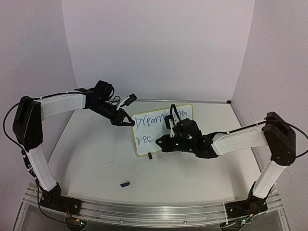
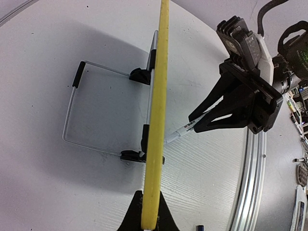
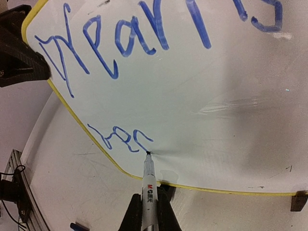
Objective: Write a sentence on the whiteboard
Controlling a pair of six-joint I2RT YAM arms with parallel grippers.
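Right wrist view: sentence in blue script seen unfinished on whiteboard, "Dreams" above, "rea" below. Marker tip pressed to board after last letter, barrel clamped in right jaws. Board's yellow left edge pinched by left jaws. Board propped mid-bench; small dark object seen nearer front.

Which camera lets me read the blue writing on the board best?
The right wrist view: the blue writing fills the frame, with the marker tip at the end of the second line. The top view shows it small and partly hidden behind the right arm. The left wrist view sees the whiteboard edge-on, so no writing shows.
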